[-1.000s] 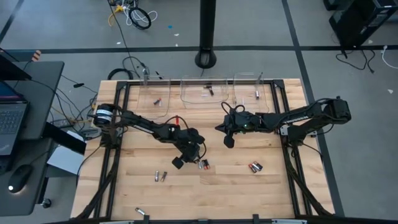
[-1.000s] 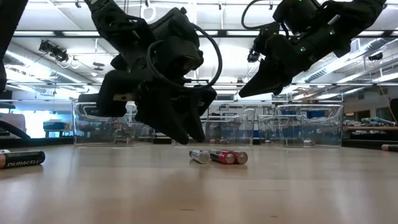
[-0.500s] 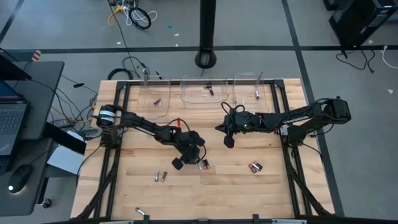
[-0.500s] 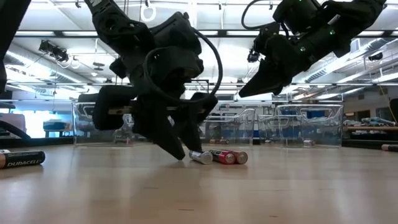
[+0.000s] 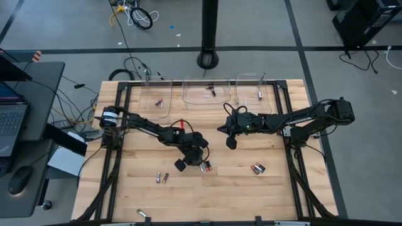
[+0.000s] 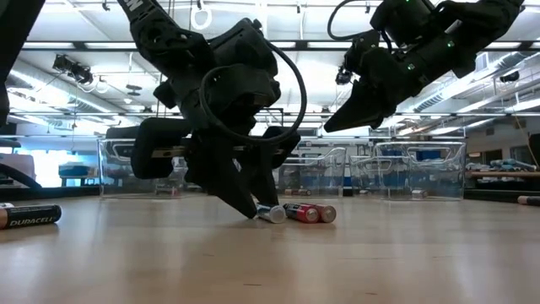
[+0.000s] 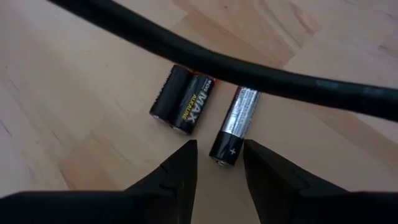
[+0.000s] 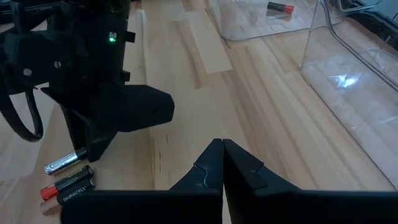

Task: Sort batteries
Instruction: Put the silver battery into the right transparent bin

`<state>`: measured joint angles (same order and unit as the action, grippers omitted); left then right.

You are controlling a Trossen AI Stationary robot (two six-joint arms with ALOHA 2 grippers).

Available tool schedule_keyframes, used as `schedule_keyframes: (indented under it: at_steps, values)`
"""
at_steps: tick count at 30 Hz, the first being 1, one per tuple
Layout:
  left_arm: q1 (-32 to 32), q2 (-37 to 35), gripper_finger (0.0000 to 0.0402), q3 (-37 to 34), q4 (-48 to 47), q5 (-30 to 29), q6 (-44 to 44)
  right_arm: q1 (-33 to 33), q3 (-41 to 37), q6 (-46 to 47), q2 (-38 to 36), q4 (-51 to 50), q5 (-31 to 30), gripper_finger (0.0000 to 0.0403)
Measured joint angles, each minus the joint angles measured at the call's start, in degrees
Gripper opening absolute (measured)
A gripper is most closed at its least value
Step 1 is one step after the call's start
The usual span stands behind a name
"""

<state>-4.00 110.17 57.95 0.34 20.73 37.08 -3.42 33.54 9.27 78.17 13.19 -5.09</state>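
Left gripper (image 7: pixel 217 163) down at the tabletop, mid-table, fingers apart and straddling the end of a silver battery (image 7: pixel 235 124). Jaws not clamped on it yet, so nothing's actually held. Right beside that silver cell lie two black-and-red batteries (image 7: pixel 181 99), side by side, touching or near enough.

Right gripper (image 8: pixel 222 163) hangs above the table toward the back, pinched closed, empty, waiting.

Progress check from the high view: three clear bins (image 5: pixel 209 94) along the far edge. The left one shows a small red-ended cell (image 5: pixel 159 102), the middle one a dark item (image 5: pixel 211 91), the right one a pale cell (image 5: pixel 259 95). So a few look sorted already, one per bin approx.

Still loose on the wood: the trio under the left gripper, three off to the right, another pair (image 5: pixel 162 177) nearer the front left, one more (image 5: pixel 142 214) at the front edge. The low view also shows a black Duracell (image 6: pixel 29 216) lying close to the camera.

Judgement: well under half done, most cells still out, and this pick is just starting.
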Motion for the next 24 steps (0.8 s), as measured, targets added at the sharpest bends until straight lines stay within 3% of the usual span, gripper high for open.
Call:
schedule_keyframes:
  at_steps: [11, 24]
  values:
    - [-1.39, -0.02, 0.0052, 0.06, -0.90, 0.48, 0.39, 0.00, 0.00, -0.12, 0.00, 0.00, 0.01, 0.0010]
    - [-1.35, -1.30, 0.0044, 0.08, -3.60, -2.09, -2.82, 0.00, 0.00, -0.23, 0.00, -0.01, 0.25, 0.0012]
